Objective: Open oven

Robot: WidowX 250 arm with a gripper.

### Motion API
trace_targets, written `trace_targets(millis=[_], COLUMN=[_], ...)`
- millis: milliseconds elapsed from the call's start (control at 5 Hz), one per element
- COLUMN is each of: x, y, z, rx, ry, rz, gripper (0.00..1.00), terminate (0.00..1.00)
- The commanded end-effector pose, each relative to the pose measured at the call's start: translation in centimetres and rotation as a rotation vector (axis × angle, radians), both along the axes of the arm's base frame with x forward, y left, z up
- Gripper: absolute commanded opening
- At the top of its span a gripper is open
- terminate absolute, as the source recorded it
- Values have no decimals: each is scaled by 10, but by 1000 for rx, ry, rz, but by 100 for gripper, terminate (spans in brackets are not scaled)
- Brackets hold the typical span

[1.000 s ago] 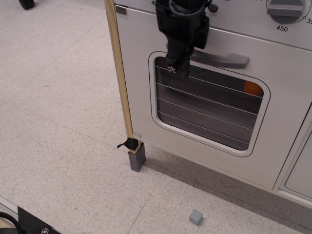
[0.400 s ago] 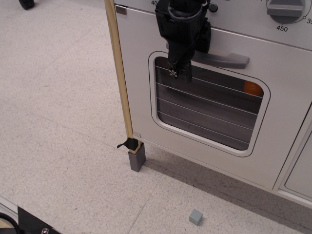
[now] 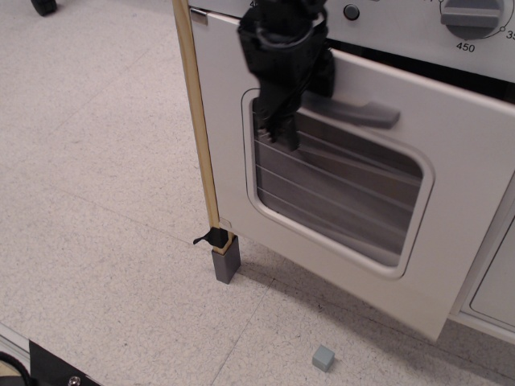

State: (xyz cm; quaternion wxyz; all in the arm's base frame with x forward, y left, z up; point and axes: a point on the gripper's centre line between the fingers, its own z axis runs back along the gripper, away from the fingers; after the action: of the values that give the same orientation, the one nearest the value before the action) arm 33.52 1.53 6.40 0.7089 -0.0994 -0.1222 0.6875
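The white toy oven stands at the upper right, and its door point(image 3: 451, 201) is swung outward at the right, hinged at the left. The door has a rounded wire-lined window point(image 3: 346, 201) and a grey bar handle point(image 3: 362, 112). A grey numbered dial point(image 3: 471, 16) sits on the panel above. My black gripper point(image 3: 286, 138) hangs over the handle's left end and hides it. Its fingers point down in front of the window's top left corner and look closed together. A gap shows between the door's top edge and the control panel.
Light wood edging point(image 3: 197, 137) runs down the oven's left side to a grey foot point(image 3: 226, 261). A small grey cube point(image 3: 323, 358) lies on the speckled floor in front. A plain white cabinet door point(image 3: 499, 281) is at the right edge. A black base point(image 3: 48, 370) shows at the bottom left.
The oven door has swung outward from shut to partly open. My gripper moved slightly left and toward the camera with the handle.
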Motion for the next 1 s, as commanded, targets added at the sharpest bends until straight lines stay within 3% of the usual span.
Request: trace_targets(millis=[0, 400, 800], x=[-22, -13, 5], y=[34, 10, -28], z=[25, 72, 98], rx=[6, 62, -11], ry=[-60, -116, -132], rz=[-61, -244, -254], gripper=[100, 100, 100], terminate=[0, 0, 0])
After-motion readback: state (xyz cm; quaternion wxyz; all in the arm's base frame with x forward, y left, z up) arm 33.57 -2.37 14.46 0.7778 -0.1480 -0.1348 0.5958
